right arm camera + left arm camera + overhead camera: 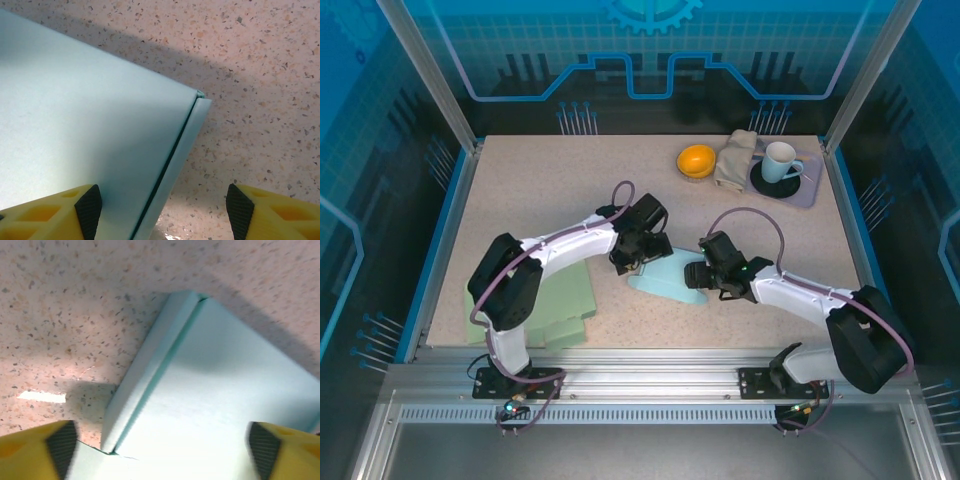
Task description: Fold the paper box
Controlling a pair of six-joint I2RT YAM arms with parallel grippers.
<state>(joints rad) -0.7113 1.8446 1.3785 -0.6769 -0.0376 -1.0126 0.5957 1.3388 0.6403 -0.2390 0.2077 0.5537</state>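
A pale blue paper box point(665, 282) lies flat on the speckled table, between the two arms. My left gripper point(634, 256) hovers over its far left end. In the left wrist view the box point(215, 390) has a folded side wall along its left edge, and my left gripper point(162, 450) stands wide open across it, touching nothing. My right gripper point(712, 277) is at the box's right end. Seen from the right wrist, the box point(85, 125) has a raised side flap on the right, and my right gripper point(164, 212) is open astride that flap, holding nothing.
Flat green sheets point(565, 298) lie near the left arm's base at the front left. At the back right are an orange bowl point(696, 160), a folded cloth point(735, 160) and a mug point(780, 160) on a lavender tray point(808, 192).
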